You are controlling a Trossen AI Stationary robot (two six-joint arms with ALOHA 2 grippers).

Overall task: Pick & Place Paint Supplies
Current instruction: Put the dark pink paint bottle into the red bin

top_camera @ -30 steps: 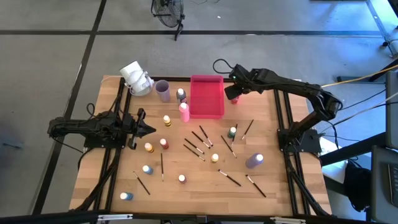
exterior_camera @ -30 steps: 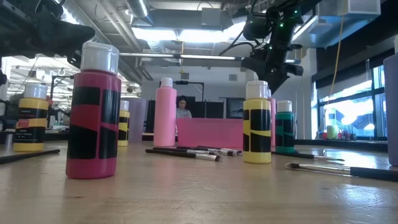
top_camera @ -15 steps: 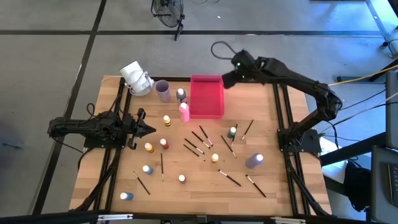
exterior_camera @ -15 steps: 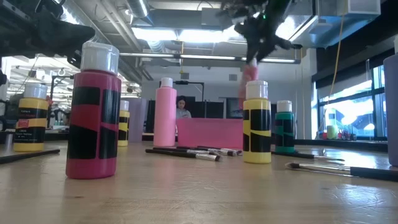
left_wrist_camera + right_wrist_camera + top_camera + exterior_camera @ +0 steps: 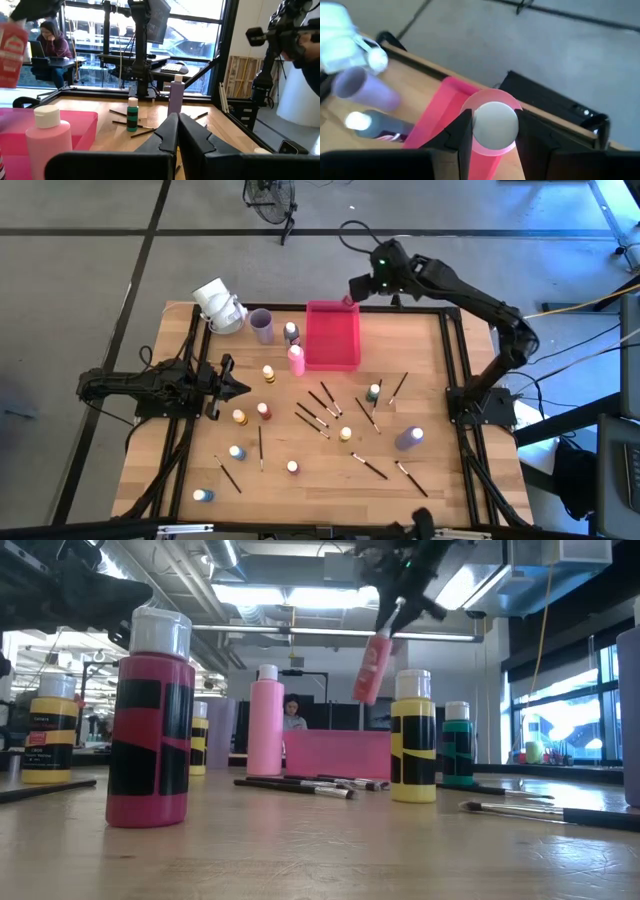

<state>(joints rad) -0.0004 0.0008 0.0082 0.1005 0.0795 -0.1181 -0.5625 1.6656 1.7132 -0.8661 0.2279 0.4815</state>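
From table height you had a magenta paint bottle [image 5: 150,718] nearest on the worktop [image 5: 320,855], a yellow bottle [image 5: 412,737] farther right, and a tall pink bottle [image 5: 265,722] before the pink-red tray [image 5: 335,754]. Paintbrushes [image 5: 295,785] lay between them. Above the tray, your right claw [image 5: 396,602] gripped a tilted pink-red bottle [image 5: 372,669] by its cap, well clear of the worktop.
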